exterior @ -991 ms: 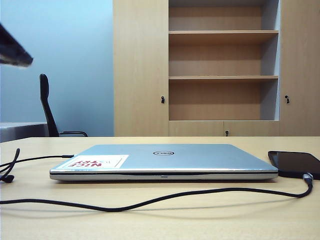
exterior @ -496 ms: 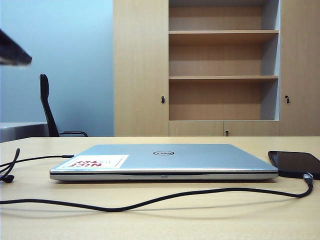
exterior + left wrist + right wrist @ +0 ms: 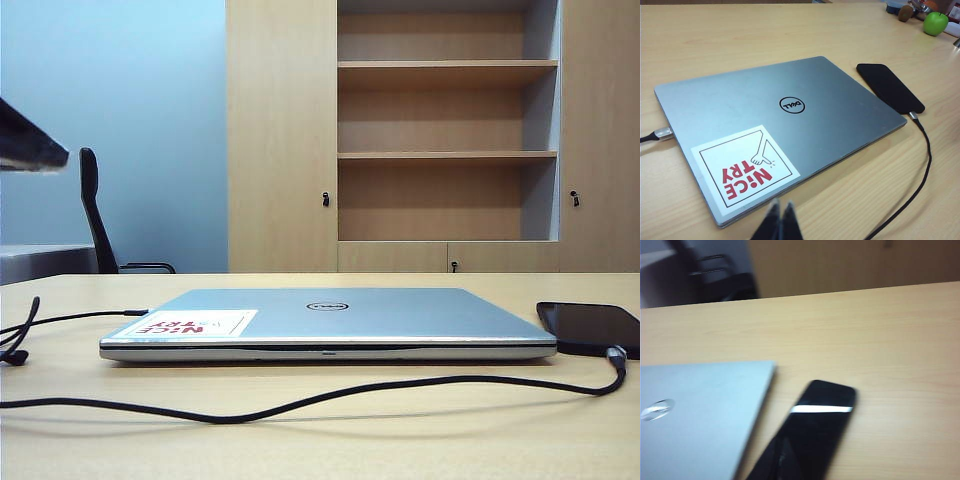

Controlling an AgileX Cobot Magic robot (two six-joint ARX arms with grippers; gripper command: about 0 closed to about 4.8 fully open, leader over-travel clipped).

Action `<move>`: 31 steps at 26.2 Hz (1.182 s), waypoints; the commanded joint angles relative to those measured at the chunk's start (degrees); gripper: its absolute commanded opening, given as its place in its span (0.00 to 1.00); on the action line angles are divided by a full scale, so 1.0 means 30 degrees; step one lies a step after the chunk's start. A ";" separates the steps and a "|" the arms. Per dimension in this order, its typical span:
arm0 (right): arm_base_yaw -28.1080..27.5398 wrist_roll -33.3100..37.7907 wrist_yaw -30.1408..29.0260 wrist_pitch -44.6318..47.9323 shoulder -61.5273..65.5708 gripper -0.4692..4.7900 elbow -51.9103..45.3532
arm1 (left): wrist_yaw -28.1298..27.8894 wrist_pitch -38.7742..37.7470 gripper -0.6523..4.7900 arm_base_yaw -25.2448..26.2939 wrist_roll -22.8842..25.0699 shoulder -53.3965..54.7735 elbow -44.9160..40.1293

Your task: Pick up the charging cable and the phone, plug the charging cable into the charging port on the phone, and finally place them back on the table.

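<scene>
I see the phone lying flat on the table, screen up, just beside the right edge of the closed silver laptop; from the left wrist camera it looks to sit right against that edge, though I cannot tell whether they touch. The cable is plugged into the phone's near short edge, its silvery plug tip seated at the port, and the black cord runs from there across the table in front of the laptop, off toward the left side of the exterior view. A second plug sits in the laptop's side. On the laptop lid there is a white sticker with red letters (it reads "NICE TRY"). The left gripper hangs above the table's near side, by the sticker corner of the laptop, its two dark fingers pressed together and holding nothing. The right gripper shows only as a dark blurred shape in front of the phone in its own wrist camera; it is closed and empty as well. Far off on the table I see a green apple among other small things.
</scene>
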 commanded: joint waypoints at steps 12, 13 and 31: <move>0.0007 -0.1355 0.0597 0.3417 -0.0240 0.08 -0.1384 | 0.0066 0.1880 0.11 -0.0022 0.0000 -0.0015 -0.1107; 0.0007 -0.1355 0.0597 0.3534 -0.0248 0.08 -0.1632 | 0.0066 0.1880 0.11 -0.0022 0.0007 -0.0015 -0.1107; 0.0000 -0.1348 0.0692 0.4874 -0.0321 0.11 -0.3723 | 0.0066 0.2871 0.11 -0.0022 -0.0007 -0.0015 -0.2856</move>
